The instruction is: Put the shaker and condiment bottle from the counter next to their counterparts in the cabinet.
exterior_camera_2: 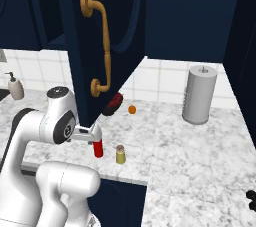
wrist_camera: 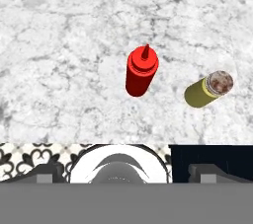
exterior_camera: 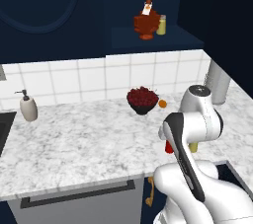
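Observation:
The red condiment bottle (wrist_camera: 142, 70) stands upright on the marbled counter (wrist_camera: 59, 60), and the olive-yellow shaker (wrist_camera: 208, 88) stands just to its right. In the right base view the bottle (exterior_camera_2: 98, 148) and shaker (exterior_camera_2: 120, 154) sit near the counter's front edge. My gripper (exterior_camera_2: 95, 138) hovers directly above the bottle, apart from it. Its fingertips (wrist_camera: 49, 172) stand wide apart, open, with nothing between them. On the navy cabinet's shelf (exterior_camera: 158, 40) stand the squat brown bottle (exterior_camera: 146, 20) and the pale yellow shaker (exterior_camera: 161, 24). My arm hides most of the counter bottle (exterior_camera: 169, 147).
The open cabinet door (exterior_camera_2: 90, 46) with its brass handle (exterior_camera_2: 103, 46) hangs just above and behind my hand. A dark bowl of red fruit (exterior_camera: 142, 98) and an orange (exterior_camera: 162, 103) sit by the backsplash. A paper towel roll (exterior_camera_2: 200, 93) stands right; a soap dispenser (exterior_camera: 28, 107) left.

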